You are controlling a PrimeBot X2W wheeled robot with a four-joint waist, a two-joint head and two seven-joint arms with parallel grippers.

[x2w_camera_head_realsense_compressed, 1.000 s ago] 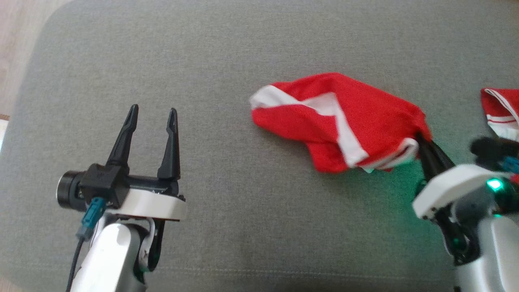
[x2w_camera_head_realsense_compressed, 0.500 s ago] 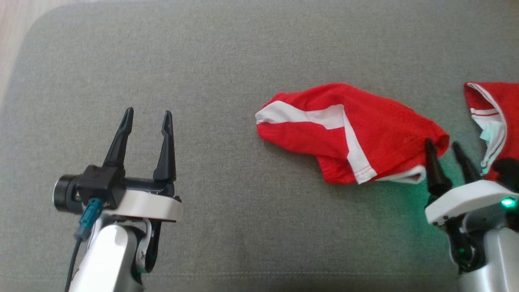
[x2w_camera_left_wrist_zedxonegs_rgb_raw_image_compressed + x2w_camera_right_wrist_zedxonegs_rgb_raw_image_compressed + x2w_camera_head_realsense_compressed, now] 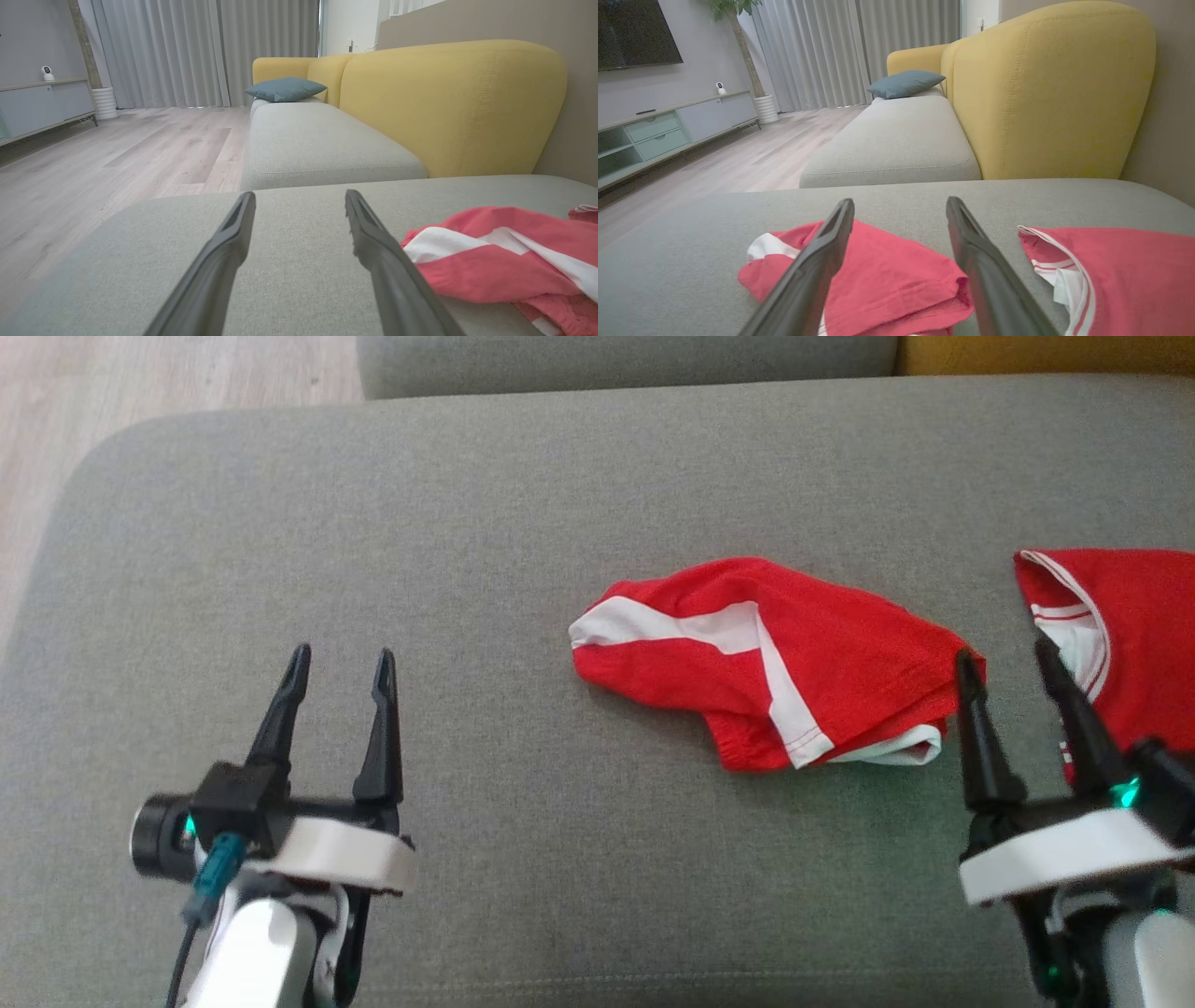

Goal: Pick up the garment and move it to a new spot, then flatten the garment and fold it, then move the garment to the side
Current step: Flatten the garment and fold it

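The red garment [image 3: 775,663] lies bunched on the grey cushion [image 3: 467,523], ungripped. The right claw [image 3: 1001,653] stands spread, empty, at its hem; the left claw [image 3: 342,655], also spread, sits well apart, probably poised for flattening.

The left gripper [image 3: 299,196] had its two dark fingers spread wide apart over a grey sofa cushion [image 3: 140,261]. A red and white garment [image 3: 490,261] lay bunched up on the cushion, just beside the right-hand finger. Farther back were a yellow sofa back [image 3: 448,102], a blue pillow [image 3: 285,88] and grey curtains [image 3: 187,51].
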